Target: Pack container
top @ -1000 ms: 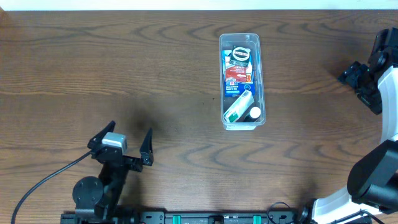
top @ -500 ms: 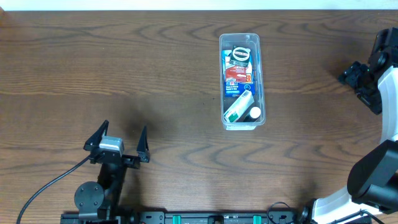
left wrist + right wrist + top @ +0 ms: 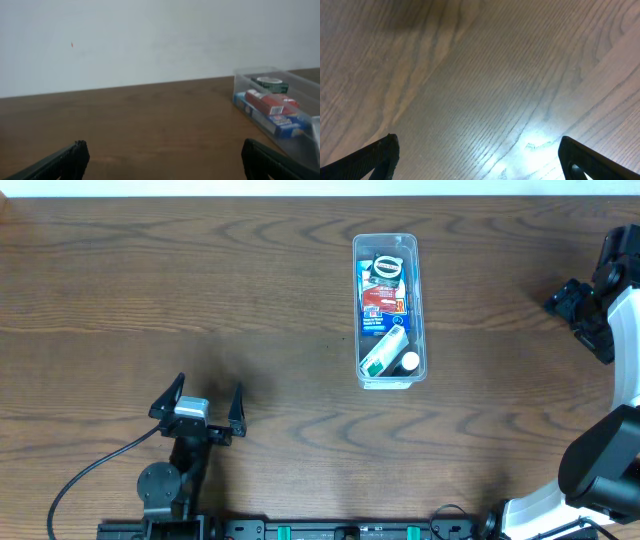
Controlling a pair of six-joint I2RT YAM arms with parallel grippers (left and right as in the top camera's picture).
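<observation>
Right of centre, toward the far edge: container (image 3: 388,310) upright, holding green-white tube (image 3: 383,350) and red box (image 3: 381,302) | left gripper (image 3: 210,383) jaws spread wide, holding nothing, near front edge, well apart from container | right gripper (image 3: 477,139) likewise wide, empty, over bare wooden table (image 3: 150,280)

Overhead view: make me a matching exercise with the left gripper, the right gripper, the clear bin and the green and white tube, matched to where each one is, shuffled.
Things:
1. left gripper
2. right gripper
3. clear container
4. green-and-white tube

Places:
A. inside the clear container, at its near end
B. far right of the view
C. lower left of the view
D. upper middle of the view, a little right of centre

Pairs: 1-C, 2-B, 3-D, 4-A
</observation>
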